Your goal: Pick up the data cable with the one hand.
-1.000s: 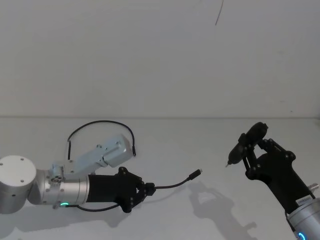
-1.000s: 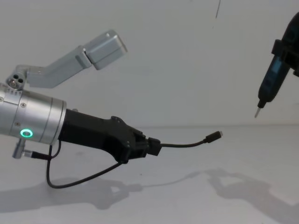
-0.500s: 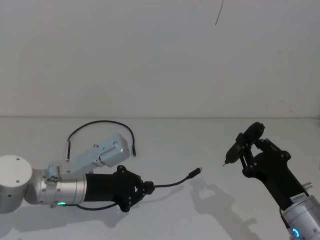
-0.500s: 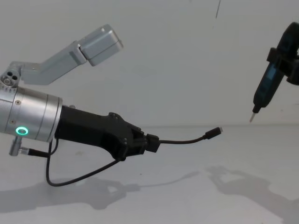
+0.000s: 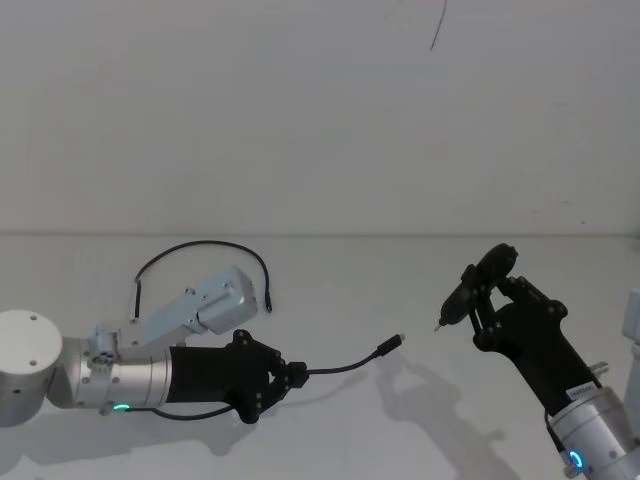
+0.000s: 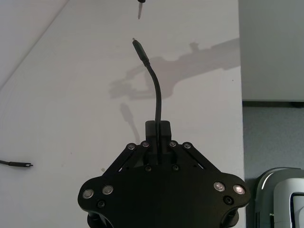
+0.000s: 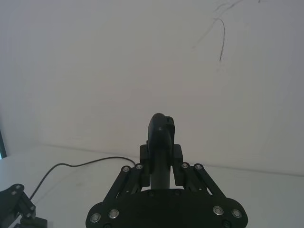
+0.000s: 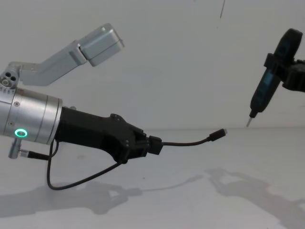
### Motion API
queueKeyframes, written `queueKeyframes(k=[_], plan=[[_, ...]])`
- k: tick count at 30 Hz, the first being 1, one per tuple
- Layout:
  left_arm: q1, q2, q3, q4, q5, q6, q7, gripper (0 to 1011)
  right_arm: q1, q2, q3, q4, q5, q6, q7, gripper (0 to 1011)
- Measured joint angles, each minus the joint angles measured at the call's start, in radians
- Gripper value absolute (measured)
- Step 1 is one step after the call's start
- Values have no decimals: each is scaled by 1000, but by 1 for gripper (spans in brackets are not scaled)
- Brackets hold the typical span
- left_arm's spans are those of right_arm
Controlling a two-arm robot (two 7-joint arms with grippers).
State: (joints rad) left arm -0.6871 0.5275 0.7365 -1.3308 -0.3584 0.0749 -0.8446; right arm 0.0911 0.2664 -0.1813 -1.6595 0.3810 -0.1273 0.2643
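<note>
**Cable gripped and its plug end clear of the table: pickup looks essentially done**

The data cable (image 5: 342, 367) is held a little behind its plug, and that part sits between the jaws of the left gripper (image 5: 294, 377). The jaws are closed down tight on it, with no gap visible in the left wrist view. From there the cord arcs forward and to the right in free air. Its silver-tipped plug (image 8: 220, 134) is unsupported and casts its own shadow on the table (image 5: 340, 290) below, so I judge this length to be lifted, not dragging.

Remaining: little, as far as I can judge. The grasp is made and the lift is achieved (grip security can't be tested from here, though the cord leaves the jaws centred).

The right gripper (image 5: 480, 296) hovers to the right, clamped on a small electric screwdriver (image 8: 268, 84). The tool's tip points down near the free plug but stays apart from it.

The rest of the cable lies curved on the table behind the left arm.
</note>
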Motion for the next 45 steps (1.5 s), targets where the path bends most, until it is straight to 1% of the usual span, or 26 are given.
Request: queueKeyframes(k=[8, 17, 28, 45], plan=[[1, 1, 0, -1, 0, -1, 0, 49, 11, -11, -7, 4, 1, 1, 13, 263], [1, 1, 0, -2, 0, -2, 0, 49, 20, -18, -20, 4, 12, 13, 23, 263], [1, 2, 0, -2, 0, -3, 0, 49, 25, -20, -31, 9, 20, 23, 25, 263], [1, 2, 0, -2, 0, -3, 0, 49, 31, -18, -37, 15, 25, 35, 24, 263]])
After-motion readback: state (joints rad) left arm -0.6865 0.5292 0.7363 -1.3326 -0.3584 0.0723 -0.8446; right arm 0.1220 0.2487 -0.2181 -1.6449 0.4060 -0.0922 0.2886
